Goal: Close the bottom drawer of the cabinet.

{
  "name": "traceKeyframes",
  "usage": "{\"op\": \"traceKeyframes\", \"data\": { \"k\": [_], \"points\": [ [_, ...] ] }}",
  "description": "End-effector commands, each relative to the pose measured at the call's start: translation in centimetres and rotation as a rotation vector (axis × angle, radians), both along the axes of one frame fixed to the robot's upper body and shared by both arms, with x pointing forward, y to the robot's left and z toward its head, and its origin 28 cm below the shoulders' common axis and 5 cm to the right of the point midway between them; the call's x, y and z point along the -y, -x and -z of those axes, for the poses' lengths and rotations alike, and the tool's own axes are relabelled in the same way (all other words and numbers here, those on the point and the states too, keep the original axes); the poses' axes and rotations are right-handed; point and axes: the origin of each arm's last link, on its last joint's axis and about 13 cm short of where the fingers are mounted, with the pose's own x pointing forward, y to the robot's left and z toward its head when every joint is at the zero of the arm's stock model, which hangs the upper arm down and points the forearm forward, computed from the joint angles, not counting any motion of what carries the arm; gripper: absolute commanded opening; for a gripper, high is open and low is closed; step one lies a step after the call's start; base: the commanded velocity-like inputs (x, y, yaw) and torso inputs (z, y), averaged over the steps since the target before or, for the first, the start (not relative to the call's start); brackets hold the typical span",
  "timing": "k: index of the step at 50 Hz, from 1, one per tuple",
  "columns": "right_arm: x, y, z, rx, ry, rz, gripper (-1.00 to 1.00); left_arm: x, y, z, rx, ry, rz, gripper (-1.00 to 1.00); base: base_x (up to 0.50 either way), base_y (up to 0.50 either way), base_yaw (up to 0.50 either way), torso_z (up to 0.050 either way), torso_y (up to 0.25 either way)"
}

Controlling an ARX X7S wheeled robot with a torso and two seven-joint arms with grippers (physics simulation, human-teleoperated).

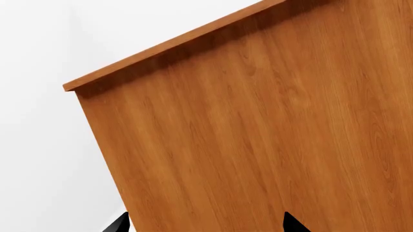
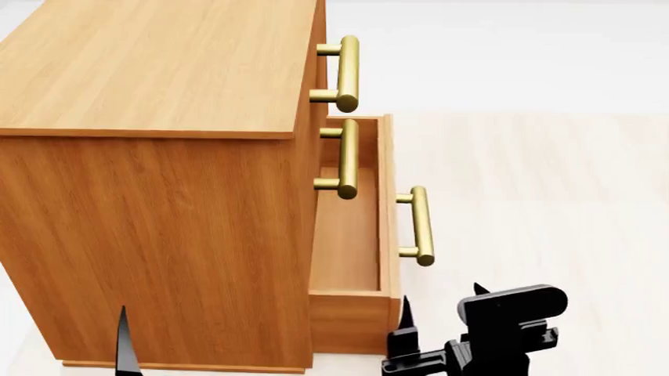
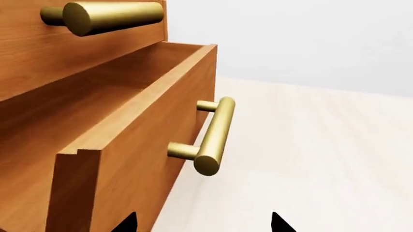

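The orange-brown cabinet [image 2: 157,235] stands at the left of the head view. Its bottom drawer [image 2: 350,321] is pulled out to the right, and its brass bar handle [image 2: 421,227] faces right. My right gripper [image 2: 442,296] is open and empty, just in front of the drawer's near corner and below the handle. In the right wrist view the drawer front [image 3: 154,145] and its handle [image 3: 213,137] lie ahead of the open gripper [image 3: 203,222]. My left gripper [image 1: 205,222] is open and empty, facing the cabinet's plain side panel [image 1: 258,135]. Only one left fingertip [image 2: 124,329] shows in the head view.
The two higher drawers are shut; their brass handles [image 2: 347,74] [image 2: 348,160] stick out to the right above the open drawer. Pale floor [image 2: 544,196] stretches to the right of the cabinet. The middle handle also shows in the right wrist view [image 3: 110,17].
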Motion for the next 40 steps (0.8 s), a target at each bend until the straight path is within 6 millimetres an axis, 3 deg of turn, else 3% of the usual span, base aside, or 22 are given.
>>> {"op": "traceKeyframes", "data": {
  "k": [1,40],
  "points": [
    [-1.8,0.1,-0.1,-0.011,0.028,-0.093,1.0,0.1,-0.1,-0.1,-0.001,0.034,0.034,1.0,0.0,0.0,0.0,0.0,0.0],
    [-5.9,-1.2,-2.0,0.033,0.068,-0.259,1.0,0.1,0.3,0.4,-0.007,0.035,0.038,1.0,0.0,0.0,0.0,0.0,0.0]
  ]
}}
